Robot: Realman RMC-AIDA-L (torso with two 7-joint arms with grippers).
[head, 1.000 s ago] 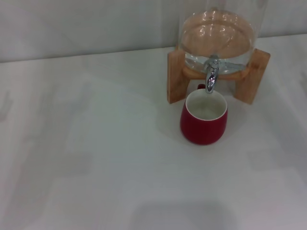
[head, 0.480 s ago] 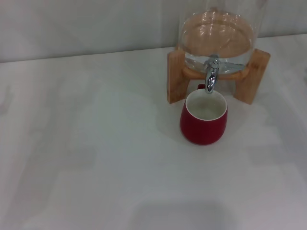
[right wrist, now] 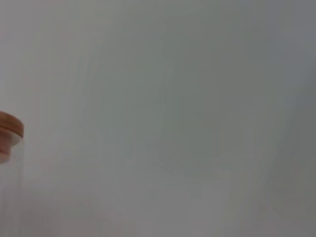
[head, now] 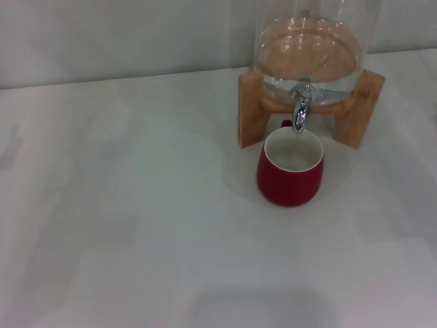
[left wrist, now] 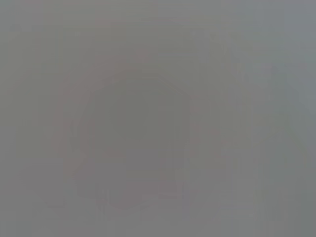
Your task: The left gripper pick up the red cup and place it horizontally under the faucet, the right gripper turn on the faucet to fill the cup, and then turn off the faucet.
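The red cup (head: 290, 167) is seen upright beneath the faucet (head: 300, 113), right of centre on the white table (head: 136, 205). Neither gripper is shown, so their state cannot be told. An overflow is risked if the tap is left running.

A white tabletop (head: 136, 225) is spread across most of the frame. A pale grey wall (head: 123, 37) is seen along the upper edge. Soft, even light is cast, with faint shadows at lower centre.
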